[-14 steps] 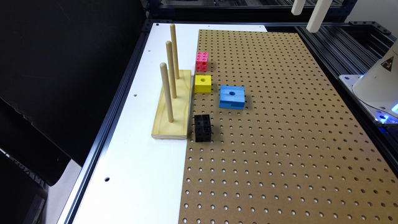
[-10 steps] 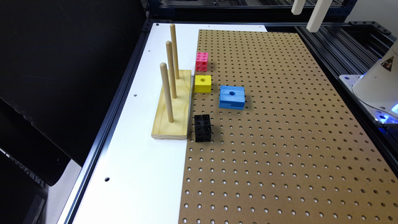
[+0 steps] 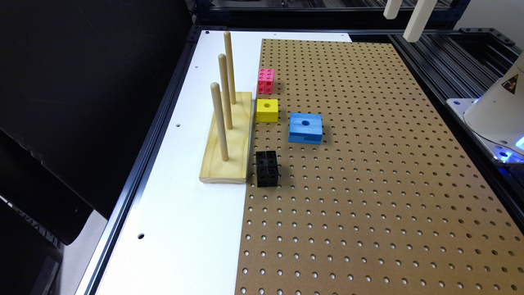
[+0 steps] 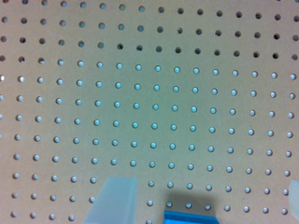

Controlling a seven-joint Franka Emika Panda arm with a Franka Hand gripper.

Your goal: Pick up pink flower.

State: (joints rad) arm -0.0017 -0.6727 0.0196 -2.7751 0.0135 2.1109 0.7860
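The pink flower [image 3: 265,80], a small bright pink block of joined holed cubes, sits on the brown pegboard [image 3: 368,172] near its far edge on the exterior view's left side. My gripper [image 3: 401,28] hangs high above the pegboard's far corner on the exterior view's right, well away from the flower. In the wrist view the gripper [image 4: 204,198] is open, its pale fingers [image 4: 114,199] far apart with nothing between them; the flower is out of that view.
A yellow block [image 3: 267,110], a blue block [image 3: 306,128] [image 4: 190,217] and a black holed block [image 3: 267,168] lie nearer than the flower. Beside them a wooden base with three upright pegs [image 3: 226,135] stands on the white table [image 3: 180,229]. The robot's base [image 3: 497,110] stands at the exterior view's right.
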